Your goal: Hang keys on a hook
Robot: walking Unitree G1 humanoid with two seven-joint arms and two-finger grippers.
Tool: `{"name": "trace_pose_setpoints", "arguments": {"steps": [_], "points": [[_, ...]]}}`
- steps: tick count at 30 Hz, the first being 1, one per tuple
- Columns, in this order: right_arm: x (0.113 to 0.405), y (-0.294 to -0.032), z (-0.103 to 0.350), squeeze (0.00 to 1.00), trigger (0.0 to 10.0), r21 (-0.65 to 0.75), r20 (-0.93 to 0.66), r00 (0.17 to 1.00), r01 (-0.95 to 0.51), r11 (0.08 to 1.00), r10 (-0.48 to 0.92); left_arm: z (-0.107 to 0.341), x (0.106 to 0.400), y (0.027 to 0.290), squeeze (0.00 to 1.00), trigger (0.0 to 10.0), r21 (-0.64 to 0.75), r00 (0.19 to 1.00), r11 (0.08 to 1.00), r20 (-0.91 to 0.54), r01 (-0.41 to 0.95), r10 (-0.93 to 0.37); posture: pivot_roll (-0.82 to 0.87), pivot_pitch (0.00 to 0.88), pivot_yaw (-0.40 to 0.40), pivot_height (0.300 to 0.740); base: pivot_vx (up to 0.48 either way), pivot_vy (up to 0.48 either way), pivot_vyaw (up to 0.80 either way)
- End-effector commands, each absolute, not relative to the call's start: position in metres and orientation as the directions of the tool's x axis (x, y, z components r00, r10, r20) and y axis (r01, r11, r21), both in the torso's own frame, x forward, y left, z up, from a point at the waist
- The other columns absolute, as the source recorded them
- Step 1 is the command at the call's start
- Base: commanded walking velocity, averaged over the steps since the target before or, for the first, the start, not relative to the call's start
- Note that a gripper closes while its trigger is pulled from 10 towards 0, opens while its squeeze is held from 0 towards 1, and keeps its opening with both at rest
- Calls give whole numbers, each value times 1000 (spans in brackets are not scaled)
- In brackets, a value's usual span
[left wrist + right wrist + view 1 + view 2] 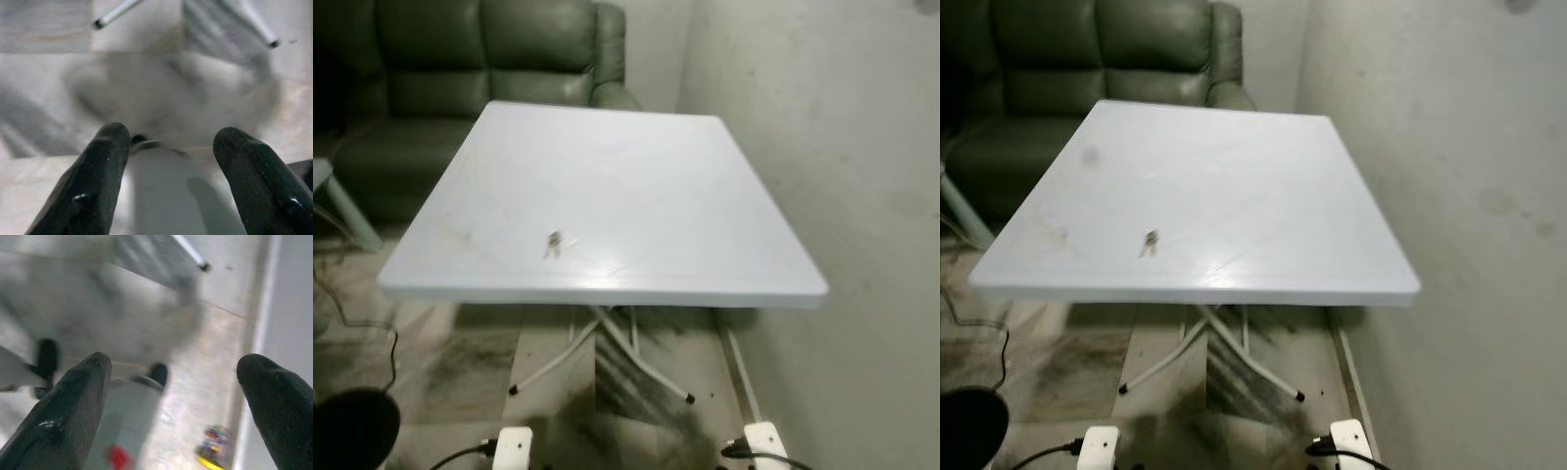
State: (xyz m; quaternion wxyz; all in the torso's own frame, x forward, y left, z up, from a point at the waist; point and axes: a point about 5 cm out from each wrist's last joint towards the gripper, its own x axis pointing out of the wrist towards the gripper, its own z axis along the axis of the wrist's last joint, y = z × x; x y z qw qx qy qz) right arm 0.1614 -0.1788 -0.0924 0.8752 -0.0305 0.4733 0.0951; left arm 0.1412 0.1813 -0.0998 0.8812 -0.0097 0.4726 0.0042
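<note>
White tabletop [685,196] carries the keys [553,243] near its front edge, well apart from both end effectors: left end effector [168,147] and right end effector [171,377] hang spread above the floor [195,391].

Keys [553,243] on table [705,196] too small to count or make out ring; sofa [460,88] cut off by top and left edges; floor [161,93] beneath left gripper [168,142] blurred; small coloured object [213,446] on floor blurred, unidentifiable
</note>
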Motion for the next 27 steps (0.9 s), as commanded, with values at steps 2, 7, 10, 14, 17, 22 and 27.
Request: {"name": "trace_pose_setpoints", "arguments": {"steps": [2, 7, 10, 14, 17, 22, 27], "points": [[162, -187, -91, 0, 10000, 19, -834, 540, -181, 983, 116, -99, 144, 177, 0, 10000, -17, 556, 1000, -831, -7, -10, -93, 0, -65, 740, 0, 446, 0], [159, -188, -92, 0, 10000, 23, -836, 535, -184, 983, 120, -100, 141, 178, 0, 10000, -14, 548, 1000, -836, -5, -9, -92, 0, -67, 740, 0, 450, 0], [159, -188, -92, 0, 10000, 23, -837, 534, -186, 982, 121, -101, 140, 178, 0, 10000, -15, 548, 1000, -836, -4, -10, -92, 0, -68, 740, 0, 450, 0], [159, -188, -92, 0, 10000, 23, -838, 532, -191, 981, 123, -101, 140, 177, 0, 10000, -14, 547, 1000, -837, -1, -11, -91, 0, -71, 740, 0, 453, 0], [159, -188, -92, 0, 10000, 22, -838, 531, -196, 980, 125, -101, 140, 176, 0, 10000, -14, 546, 1000, -838, 2, -13, -91, 0, -75, 740, 0, 451, 0], [160, -189, -91, 0, 10000, 15, -838, 530, -217, 976, 131, -101, 140, 174, 0, 10000, -14, 551, 1000, -834, 19, -23, -88, 0, -80, 740, 0, 353, 0], [161, -191, -90, 0, 10000, 12, -833, 536, -235, 972, 140, -99, 145, 172, 0, 10000, -20, 571, 999, -820, 31, -34, -81, 0, -84, 740, 0, 0, 0]]}}
